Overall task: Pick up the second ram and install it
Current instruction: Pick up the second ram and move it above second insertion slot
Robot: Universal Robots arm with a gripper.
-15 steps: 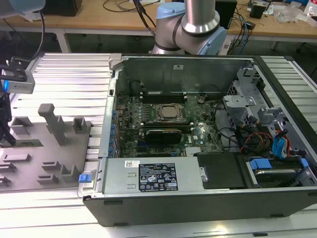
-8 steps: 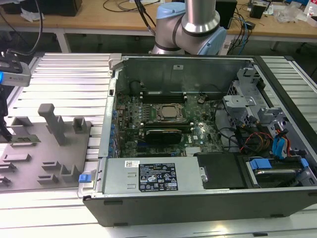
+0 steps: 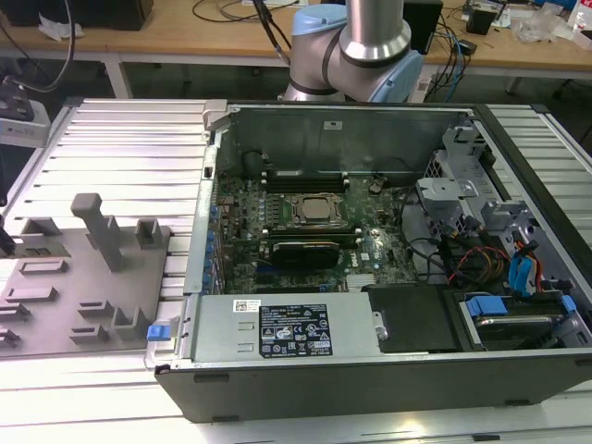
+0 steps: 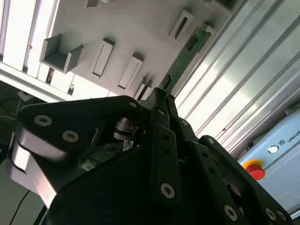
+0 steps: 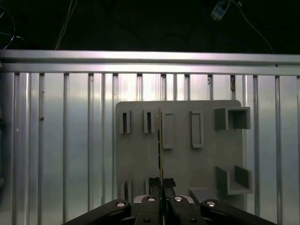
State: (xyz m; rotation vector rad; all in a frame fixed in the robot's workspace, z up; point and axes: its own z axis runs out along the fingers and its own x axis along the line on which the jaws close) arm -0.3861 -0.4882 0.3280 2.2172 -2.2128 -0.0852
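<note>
- End effector [image 5: 161, 183]: in the first wrist view I find its fingers drawn narrow, one on either side of the second ram [image 5: 159, 145], which runs edge-on between them. I judge this to be a closed grasp on the stick.
- Location of the second ram: over the grey fixture plate [image 5: 187, 164], above its raised slot holders. In the second wrist view the green board extends from the fingertips across the plate towards the ribbed desk [image 4: 234, 93]. It is clear of its holder.
- Progress: I judge the pick-up to be complete and the installation not yet done. In the exterior view the open computer case [image 3: 370, 388] stands just beside the plate, on the exterior view's right. Its memory slots [image 3: 305, 178] lie next to the CPU socket [image 3: 316, 211]. I cannot tell whether any slot is filled.
- Markings: a white label [image 3: 248, 304] and a black label [image 3: 294, 335] are fixed to the silver power-supply housing [image 3: 222, 333]. Both carry print, which I do not transcribe.
- Further markings: in the second wrist view a pale housing [image 4: 281, 136] carries partial lettering and a red button [image 4: 253, 169]. I do not record the lettering.
</note>
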